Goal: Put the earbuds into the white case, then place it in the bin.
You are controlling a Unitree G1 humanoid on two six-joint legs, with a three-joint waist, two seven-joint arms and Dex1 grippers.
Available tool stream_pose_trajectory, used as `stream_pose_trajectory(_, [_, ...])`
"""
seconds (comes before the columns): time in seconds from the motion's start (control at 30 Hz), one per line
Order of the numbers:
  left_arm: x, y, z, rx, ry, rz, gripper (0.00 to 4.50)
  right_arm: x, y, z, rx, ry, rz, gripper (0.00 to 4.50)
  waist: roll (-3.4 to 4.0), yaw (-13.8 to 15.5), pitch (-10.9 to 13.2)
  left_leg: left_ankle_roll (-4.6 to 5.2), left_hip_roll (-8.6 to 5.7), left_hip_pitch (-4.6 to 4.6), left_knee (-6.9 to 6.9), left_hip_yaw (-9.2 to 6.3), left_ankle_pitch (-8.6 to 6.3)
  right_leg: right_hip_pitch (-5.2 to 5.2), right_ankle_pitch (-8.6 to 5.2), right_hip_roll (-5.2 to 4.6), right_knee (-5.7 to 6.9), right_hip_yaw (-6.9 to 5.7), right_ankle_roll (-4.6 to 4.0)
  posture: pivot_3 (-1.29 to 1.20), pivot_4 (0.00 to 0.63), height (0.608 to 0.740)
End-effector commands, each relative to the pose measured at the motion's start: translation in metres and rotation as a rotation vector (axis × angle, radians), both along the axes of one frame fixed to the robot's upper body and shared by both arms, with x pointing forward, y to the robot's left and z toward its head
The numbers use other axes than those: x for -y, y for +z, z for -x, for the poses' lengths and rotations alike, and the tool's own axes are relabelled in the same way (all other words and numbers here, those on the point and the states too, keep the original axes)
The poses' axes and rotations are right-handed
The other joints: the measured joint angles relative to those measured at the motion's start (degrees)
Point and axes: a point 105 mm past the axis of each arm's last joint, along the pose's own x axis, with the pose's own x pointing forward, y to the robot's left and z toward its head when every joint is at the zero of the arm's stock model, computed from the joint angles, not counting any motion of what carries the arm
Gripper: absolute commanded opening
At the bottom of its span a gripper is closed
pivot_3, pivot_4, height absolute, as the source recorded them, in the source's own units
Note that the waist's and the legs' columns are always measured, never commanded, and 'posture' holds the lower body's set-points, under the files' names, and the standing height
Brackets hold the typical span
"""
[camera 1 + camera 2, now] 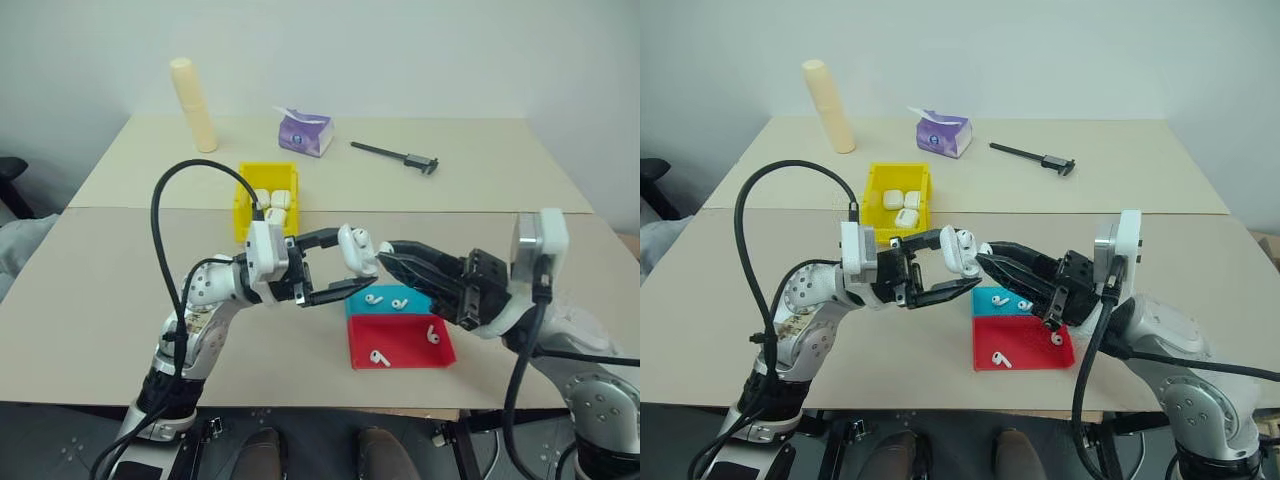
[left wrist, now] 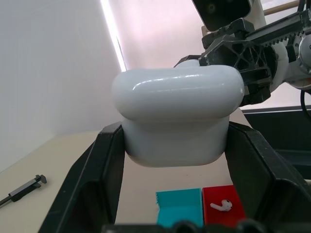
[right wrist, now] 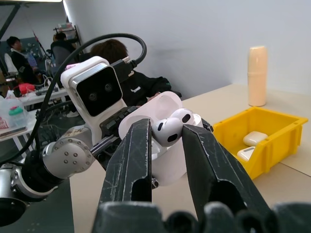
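The white case [image 1: 355,250] is held in the air with its lid swung open, above the table [image 1: 100,290] and just nearer the robot than the bin [image 1: 243,203]. The left gripper [image 1: 335,267] is clamped on its body, one black finger on each side. An earbud [image 3: 170,130] is pinched between the right gripper's [image 3: 167,138] fingers, right at the case's open mouth. The step in hand looks like seating this earbud in its well.

The next move calls for a small, well-aligned push stem-first into the slot, then parting the right jaws without dragging the earbud back out. Then the lid needs closing before the case goes over to the bin.

Beyond the case, the yellow bin already has several white cases in it. On the other side of the case, away from the bin, a teal tray [image 1: 422,303] and a red tray [image 1: 405,343] lie touching, loose earbuds in both.
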Motion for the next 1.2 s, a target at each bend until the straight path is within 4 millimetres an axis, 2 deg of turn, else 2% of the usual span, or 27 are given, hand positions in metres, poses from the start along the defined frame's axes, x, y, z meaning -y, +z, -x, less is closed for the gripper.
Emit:
stream_pose_trajectory(0.03, [-0.001,0.006,0.003,0.053,-0.002,0.007,2.78,-0.002,0.003,0.006,0.05,0.009,0.022,1.14,0.0,0.0,0.0,0.0,0.0,0.0,0.0,0.0,0.0,0.0,0.0,0.0,0.0,0.0,0.0,0.0,0.15,0.74])
stream_pose_trajectory(0.7, [0.0,-0.003,0.003,0.085,0.0,-0.044,2.78,-0.013,-0.006,0.013,0.111,0.064,0.116,1.14,0.0,0.0,0.0,0.0,0.0,0.01,0.01,0.01,0.0,0.0,0.0,0.0,0.0,0.0,0.0,0.0,0.15,0.74])
stream_pose_trajectory(0.83, [0.0,-0.003,0.002,0.086,0.002,-0.045,2.78,-0.014,-0.006,0.015,0.126,0.072,0.13,2.02,0.0,0.0,0.0,0.0,0.0,0.01,0.01,0.0,0.0,0.0,0.0,0.0,0.0,0.0,0.0,0.0,0.15,0.74])
stream_pose_trajectory(1.2, [-0.002,-0.006,-0.001,0.075,0.021,-0.048,2.78,-0.002,-0.001,0.007,0.168,0.004,0.12,2.02,0.0,0.0,0.0,0.0,0.0,0.01,0.02,0.01,0.0,0.01,0.0,0.0,0.01,0.0,0.0,0.0,0.15,0.74])
